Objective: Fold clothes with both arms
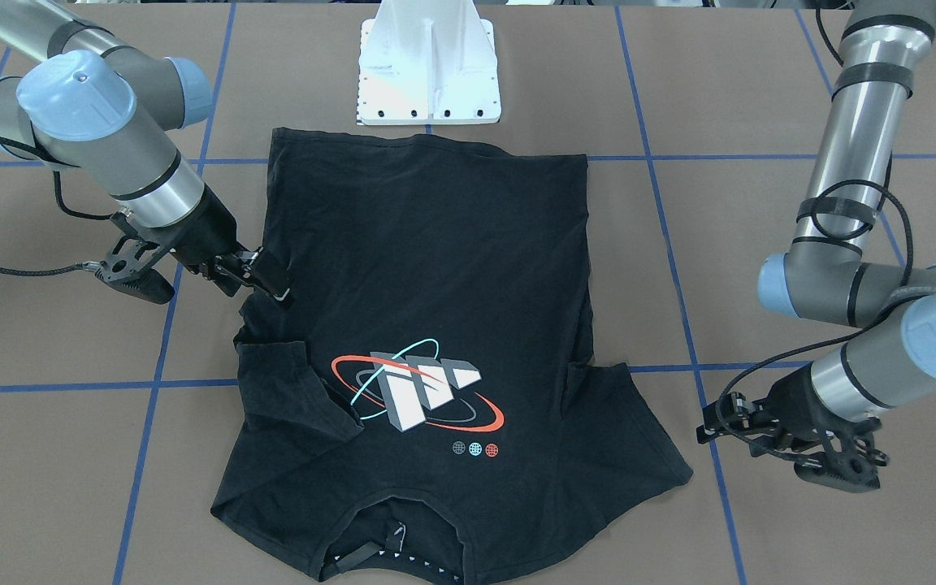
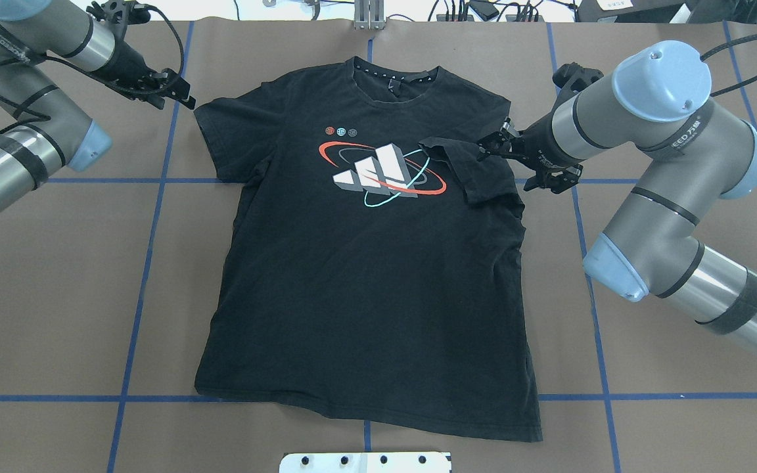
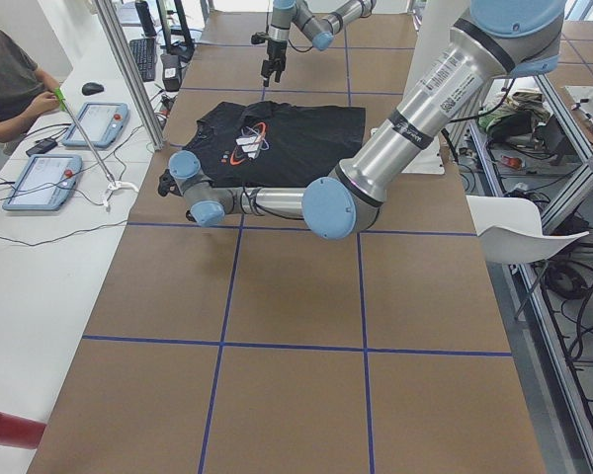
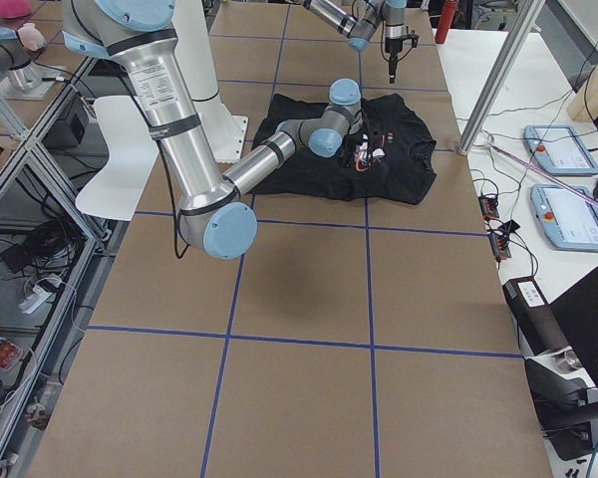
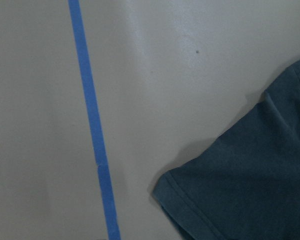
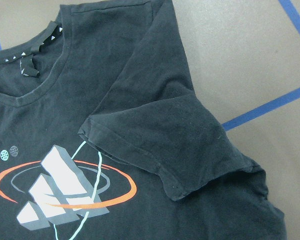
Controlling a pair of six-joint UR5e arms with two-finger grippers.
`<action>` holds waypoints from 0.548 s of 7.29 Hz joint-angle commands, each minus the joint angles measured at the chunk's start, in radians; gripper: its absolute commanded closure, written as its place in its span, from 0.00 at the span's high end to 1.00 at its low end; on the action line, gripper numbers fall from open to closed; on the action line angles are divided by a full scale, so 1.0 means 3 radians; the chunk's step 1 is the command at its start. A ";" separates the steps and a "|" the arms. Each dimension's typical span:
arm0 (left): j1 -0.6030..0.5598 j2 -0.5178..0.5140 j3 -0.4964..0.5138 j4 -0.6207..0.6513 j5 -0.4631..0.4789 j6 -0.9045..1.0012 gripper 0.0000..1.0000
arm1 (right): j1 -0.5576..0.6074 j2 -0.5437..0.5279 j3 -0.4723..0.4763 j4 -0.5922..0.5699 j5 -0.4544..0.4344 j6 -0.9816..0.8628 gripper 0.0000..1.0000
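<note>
The black T-shirt [image 2: 365, 276] lies flat on the brown table, collar at the far edge, with its red and teal ovals and white block print [image 2: 382, 171] facing up. The sleeve [image 2: 467, 171] on my right arm's side is folded inward over the chest, and it also fills the right wrist view [image 6: 160, 135]. My right gripper [image 2: 487, 148] hovers at that fold, looks open and holds nothing. The other sleeve [image 2: 217, 141] lies flat. My left gripper [image 2: 184, 92] hangs just outside its corner [image 5: 250, 180], looks open and is empty.
The white bolted pedestal [image 2: 365, 462] stands at the near table edge behind the shirt's hem. Blue tape lines [image 2: 155, 217] cross the brown surface. A person [image 3: 5, 84] sits at a side bench with tablets [image 3: 40, 178] beyond the table's far edge.
</note>
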 commanded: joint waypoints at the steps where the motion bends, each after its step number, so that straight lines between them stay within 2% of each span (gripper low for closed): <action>1: 0.0081 -0.0110 0.0181 -0.0160 0.0167 -0.0147 0.74 | -0.0006 -0.0005 -0.0006 0.0005 -0.0026 0.0000 1.00; 4: 0.0209 -0.0186 0.0325 -0.0330 0.0383 -0.0337 0.65 | -0.0016 0.0000 -0.0021 0.0005 -0.0062 0.0000 1.00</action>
